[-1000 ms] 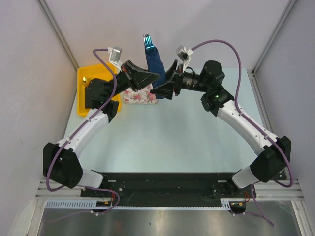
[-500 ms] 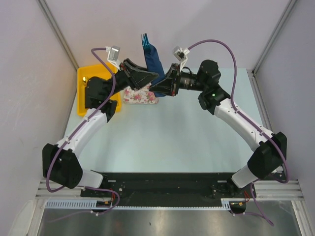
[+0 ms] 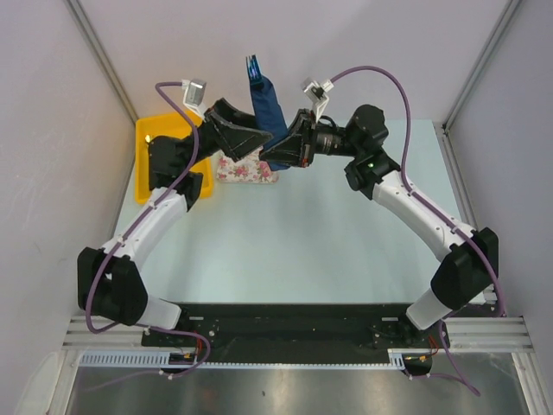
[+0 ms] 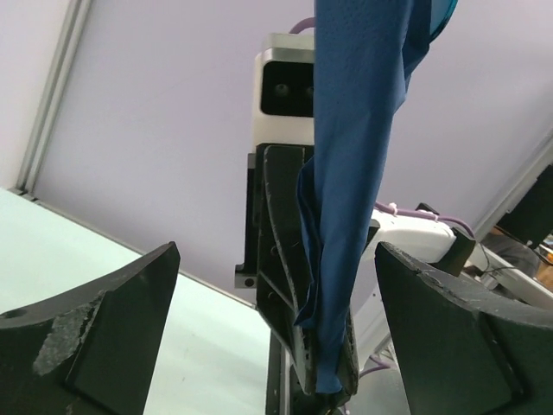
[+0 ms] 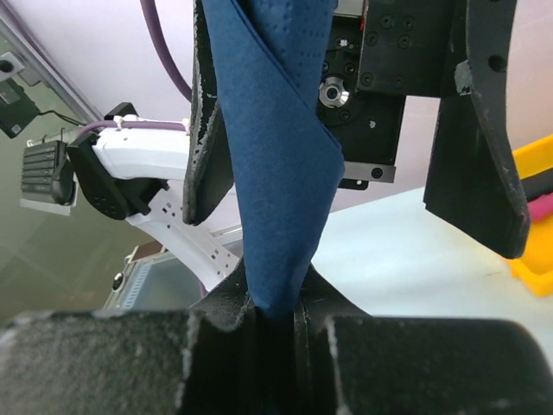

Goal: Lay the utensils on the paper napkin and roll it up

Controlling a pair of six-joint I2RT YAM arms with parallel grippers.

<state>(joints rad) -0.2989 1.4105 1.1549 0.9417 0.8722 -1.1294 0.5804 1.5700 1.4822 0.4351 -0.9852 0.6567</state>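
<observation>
The right gripper (image 5: 275,316) clamps the lower end of the rolled paper napkin (image 3: 270,108), upright in mid-air (the blue utensil (image 3: 253,67) pokes out on top). The left gripper (image 3: 270,137), fingers spread around the roll, should close gently so the roll does not loosen.

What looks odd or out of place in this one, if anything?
The napkin is off the table, held upright in mid-air: the right gripper pinches its lower end, and the left gripper stands open around it. The wrap looks loose, and a blue utensil pokes out of the top.
</observation>
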